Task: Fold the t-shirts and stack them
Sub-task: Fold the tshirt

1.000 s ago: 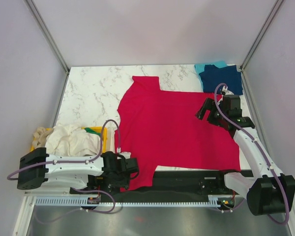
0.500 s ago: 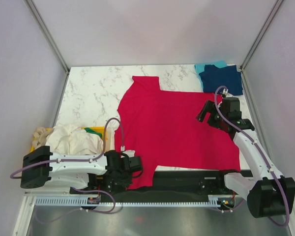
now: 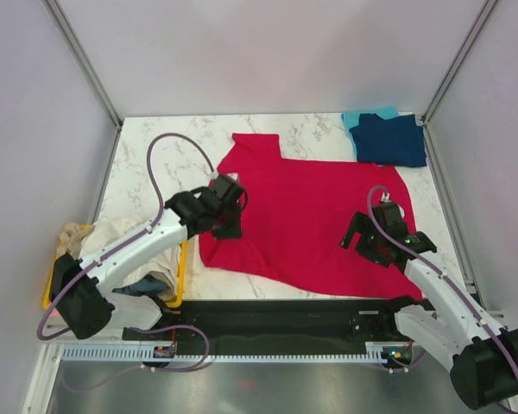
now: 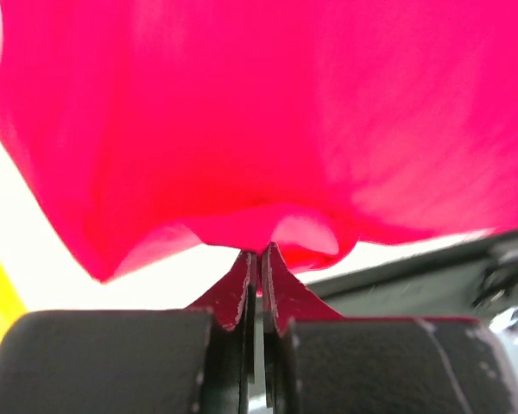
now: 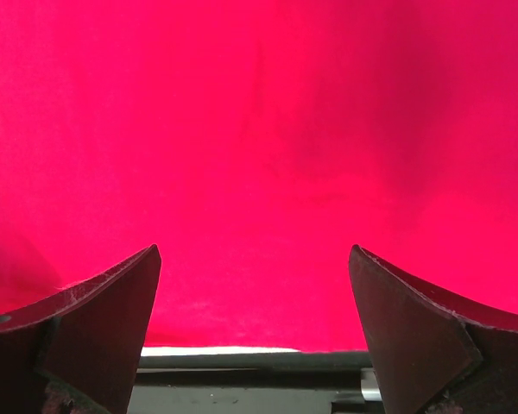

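A crimson red t-shirt lies spread across the middle of the marble table. My left gripper is shut on a pinch of its cloth near the shirt's left side and holds it lifted. My right gripper is open and empty, low over the shirt's near right part; the red cloth fills its wrist view. A folded navy blue t-shirt lies on a teal one at the far right corner. Cream and green t-shirts sit in a heap at the left.
A yellow bin at the near left holds the heap of cream and green shirts. A black bar runs along the table's near edge by the arm bases. Grey walls enclose the table at left, back and right.
My left gripper has carried the shirt's near left corner from the near edge up and onto the shirt's left side. My right gripper has moved nearer, toward the shirt's lower right.
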Tool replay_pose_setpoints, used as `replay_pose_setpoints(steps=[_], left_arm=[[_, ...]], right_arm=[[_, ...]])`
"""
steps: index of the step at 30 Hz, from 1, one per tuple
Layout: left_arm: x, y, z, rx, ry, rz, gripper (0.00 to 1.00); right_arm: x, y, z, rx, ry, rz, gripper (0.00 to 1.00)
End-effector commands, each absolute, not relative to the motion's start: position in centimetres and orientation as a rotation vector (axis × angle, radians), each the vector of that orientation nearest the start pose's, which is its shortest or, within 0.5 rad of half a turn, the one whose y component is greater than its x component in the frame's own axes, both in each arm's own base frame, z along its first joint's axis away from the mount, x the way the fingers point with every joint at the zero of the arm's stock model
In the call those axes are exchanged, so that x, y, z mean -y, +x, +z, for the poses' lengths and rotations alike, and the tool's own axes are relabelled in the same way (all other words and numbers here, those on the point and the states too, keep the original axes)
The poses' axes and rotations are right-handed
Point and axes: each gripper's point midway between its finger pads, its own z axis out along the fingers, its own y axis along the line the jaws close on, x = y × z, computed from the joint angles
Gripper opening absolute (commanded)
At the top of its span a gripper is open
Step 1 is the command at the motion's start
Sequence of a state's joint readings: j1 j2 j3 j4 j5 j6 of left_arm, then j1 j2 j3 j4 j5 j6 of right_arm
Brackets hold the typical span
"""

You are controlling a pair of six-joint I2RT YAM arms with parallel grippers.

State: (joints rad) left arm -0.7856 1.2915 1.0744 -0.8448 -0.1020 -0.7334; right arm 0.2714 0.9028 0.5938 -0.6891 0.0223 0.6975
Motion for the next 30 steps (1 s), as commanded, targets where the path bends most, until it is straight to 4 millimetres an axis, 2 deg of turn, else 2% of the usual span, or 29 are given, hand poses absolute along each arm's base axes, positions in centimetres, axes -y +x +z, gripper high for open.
replay_pose_setpoints(steps=[1, 2, 3, 4, 6, 7, 9, 10, 12, 13, 17, 19, 22, 25, 28, 30], left_arm=[[22.3, 26.3, 17.7, -2.512, 0.195, -0.399, 0.02], [22.7, 27.2, 16.6, -2.548, 0.203, -0.414, 0.02], [22.8, 28.5, 17.2, -2.536, 0.192, -0.440, 0.02], [21.6, 30.4, 17.2, -2.537, 0.117, -0.456, 0.02], [21.4, 32.3, 17.0, -2.548, 0.074, -0.532, 0.02], [19.9, 33.8, 17.1, -2.539, 0.009, -0.526, 0.02], [18.5, 35.3, 17.0, -2.533, -0.047, -0.506, 0.02], [16.8, 36.4, 17.1, -2.524, -0.112, -0.489, 0.02], [15.3, 37.2, 17.0, -2.524, -0.193, -0.503, 0.02], [13.5, 37.8, 17.0, -2.514, -0.262, -0.504, 0.02], [11.1, 38.5, 16.9, -2.487, -0.322, -0.500, 0.02], [10.3, 38.4, 16.5, -2.490, -0.332, -0.484, 0.02], [9.2, 38.4, 15.9, -2.487, -0.364, -0.479, 0.02], [8.4, 38.6, 15.8, -2.480, -0.387, -0.492, 0.02], [8.6, 38.6, 15.8, -2.476, -0.382, -0.520, 0.02], [8.9, 38.5, 15.6, -2.481, -0.376, -0.541, 0.02]], right_arm=[[-7.0, 19.8, 7.6, -2.510, 0.661, 0.261, 0.98], [-6.9, 19.8, 7.6, -2.504, 0.669, 0.260, 0.98], [-6.9, 19.8, 7.4, -2.507, 0.670, 0.256, 0.98], [-6.9, 19.8, 7.3, -2.511, 0.673, 0.253, 0.98], [-7.0, 19.9, 7.0, -2.525, 0.666, 0.246, 0.98], [-7.0, 19.9, 6.9, -2.529, 0.665, 0.243, 0.98], [-7.0, 20.2, 7.1, -2.527, 0.662, 0.239, 0.98], [-6.9, 20.2, 7.1, -2.524, 0.660, 0.237, 0.98], [-6.7, 20.3, 7.4, -2.510, 0.665, 0.222, 0.98], [-6.6, 20.3, 7.4, -2.507, 0.669, 0.217, 0.98], [-5.9, 20.6, 8.1, -2.480, 0.681, 0.180, 0.98], [-4.8, 21.1, 9.2, -2.422, 0.705, 0.120, 0.98], [-4.9, 21.1, 9.4, -2.422, 0.722, 0.124, 0.98], [-5.6, 20.4, 8.7, -2.470, 0.723, 0.160, 0.98], [-6.4, 19.4, 8.1, -2.486, 0.751, 0.225, 0.97], [-8.1, 18.2, 7.9, -2.523, 0.721, 0.308, 0.89]])
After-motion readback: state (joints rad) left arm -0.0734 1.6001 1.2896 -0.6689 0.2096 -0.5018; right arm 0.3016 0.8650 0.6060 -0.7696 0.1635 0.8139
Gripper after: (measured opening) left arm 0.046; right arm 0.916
